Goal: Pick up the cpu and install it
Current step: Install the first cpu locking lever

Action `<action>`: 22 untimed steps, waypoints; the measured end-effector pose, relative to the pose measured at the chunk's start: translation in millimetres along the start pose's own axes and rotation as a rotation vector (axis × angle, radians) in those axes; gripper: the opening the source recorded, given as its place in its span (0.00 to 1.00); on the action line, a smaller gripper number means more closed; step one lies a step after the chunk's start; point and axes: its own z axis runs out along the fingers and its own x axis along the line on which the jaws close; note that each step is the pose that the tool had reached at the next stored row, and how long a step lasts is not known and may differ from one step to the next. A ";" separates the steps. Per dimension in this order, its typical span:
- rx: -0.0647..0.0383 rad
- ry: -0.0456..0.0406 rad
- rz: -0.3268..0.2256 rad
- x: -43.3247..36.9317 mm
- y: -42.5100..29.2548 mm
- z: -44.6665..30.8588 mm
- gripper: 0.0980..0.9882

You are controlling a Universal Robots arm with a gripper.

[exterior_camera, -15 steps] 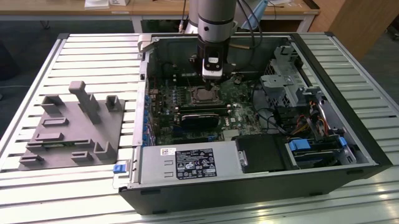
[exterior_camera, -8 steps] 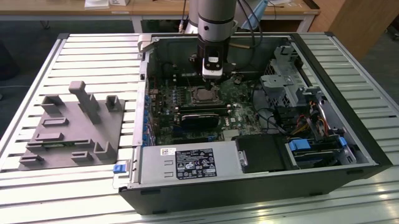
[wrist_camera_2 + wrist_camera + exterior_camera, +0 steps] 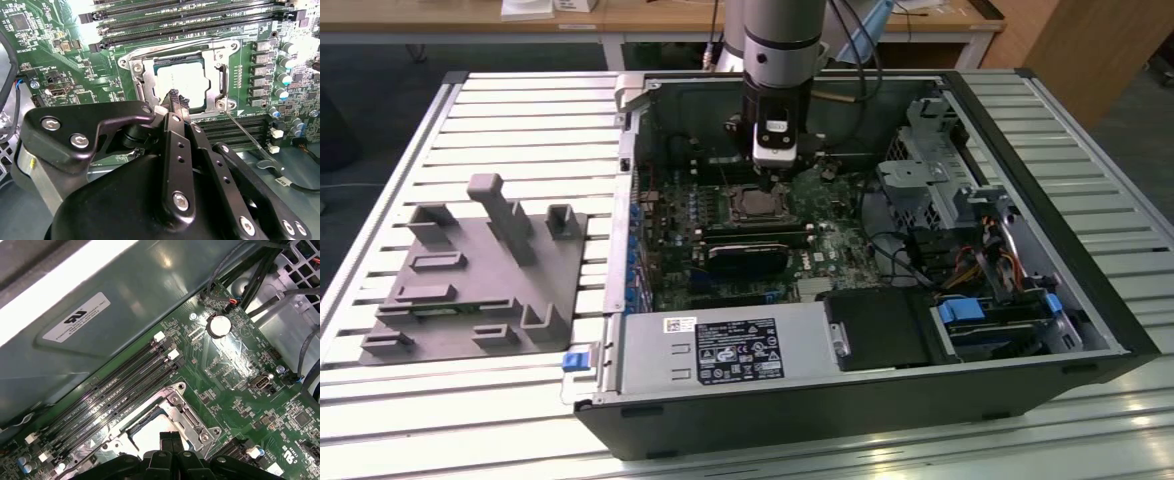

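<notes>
One cpu (image 3: 182,82) lies in the socket (image 3: 137,75); the hand (image 3: 176,100), fingertips pressed together, should stay vertical at its 6 o'clock edge.

tool (image 3: 176,102) fingertips cover cpu (image 3: 185,82) near edge; contact unclear

A counter (image 3: 400,140) of pale, slatted metal strips fills most of the exterior view, its ribs catching bright light near the lower edge. Beyond its far edge lies dark grey floor (image 3: 374,70). Along the back runs a light wooden desk (image 3: 654,20) on white legs, with a few white papers (image 3: 547,8) lying on top. At the exterior view's right stands a brown wooden cabinet (image 3: 1094,40), its panel reaching down to the floor beside the counter's corner.
</notes>
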 end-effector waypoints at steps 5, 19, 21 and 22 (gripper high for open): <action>0.000 -0.0001 0.000 0.1 0.1 -1.3 0.01; 0.000 -0.0002 0.000 0.1 0.4 -5.7 0.01; 0.000 -0.0002 0.000 0.1 0.4 -6.1 0.01; 0.000 -0.0002 0.000 0.1 0.4 -6.3 0.01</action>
